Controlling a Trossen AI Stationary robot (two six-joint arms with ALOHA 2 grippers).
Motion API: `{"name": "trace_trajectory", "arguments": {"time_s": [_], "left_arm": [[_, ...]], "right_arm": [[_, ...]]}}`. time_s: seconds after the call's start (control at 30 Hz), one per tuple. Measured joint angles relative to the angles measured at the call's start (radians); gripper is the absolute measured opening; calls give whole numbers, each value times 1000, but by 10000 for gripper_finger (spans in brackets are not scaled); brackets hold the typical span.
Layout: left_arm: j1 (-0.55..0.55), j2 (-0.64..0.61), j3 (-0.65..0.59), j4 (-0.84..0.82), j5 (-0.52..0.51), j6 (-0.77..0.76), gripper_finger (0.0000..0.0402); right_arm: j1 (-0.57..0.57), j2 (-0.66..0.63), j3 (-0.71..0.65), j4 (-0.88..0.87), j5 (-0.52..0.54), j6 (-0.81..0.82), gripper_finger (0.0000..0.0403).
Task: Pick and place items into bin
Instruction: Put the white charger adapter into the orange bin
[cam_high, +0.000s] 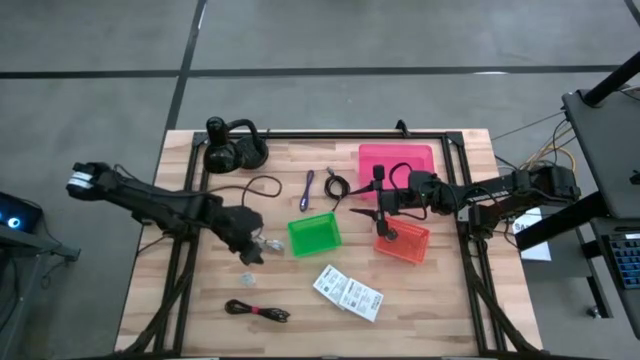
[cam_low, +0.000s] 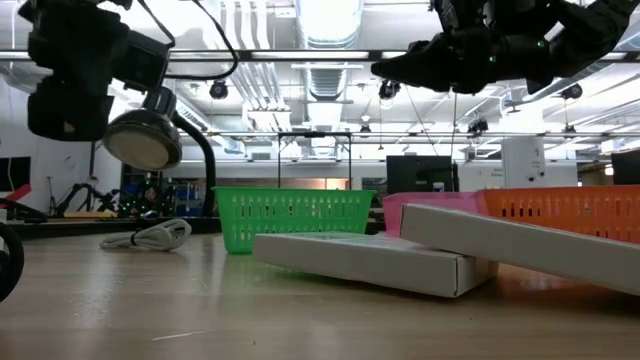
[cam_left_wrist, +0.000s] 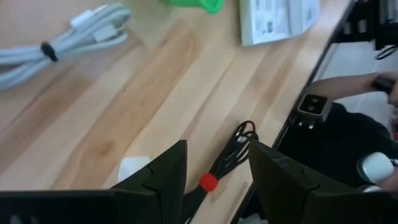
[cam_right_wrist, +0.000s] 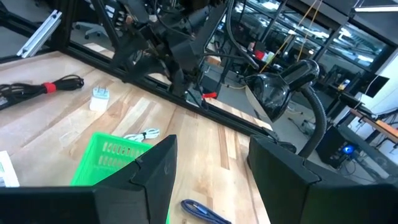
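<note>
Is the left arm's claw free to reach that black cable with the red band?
Probably yes. The left gripper is open, and the black-red cable lies on bare table in line with the gap between its fingers, nothing covering it.

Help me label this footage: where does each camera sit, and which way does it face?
High: overhead, straight down; both arms, green bin.
Low: table height, level across; white packets, arm above.
Left wrist: over the table; open left gripper, black-red cable.
Right wrist: across the table; open right gripper.
Shared: green bin, high and low.
</note>
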Motion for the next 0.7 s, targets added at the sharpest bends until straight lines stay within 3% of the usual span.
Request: {"name": "trace_trajectory", "arguments": {"time_s": [0.17,0.43,0.7], "left_arm": [[-30,83,77,-102,-1,-16,157],[-82,269,238,-414,-15,5,157],[-125,407,330,-490,-24,24,157]], "right_arm": [[0,0,0,0,0,-3,187],[0,0,-1,0,0,-2,187],[0,0,-1,-18,0,-3,187]]}}
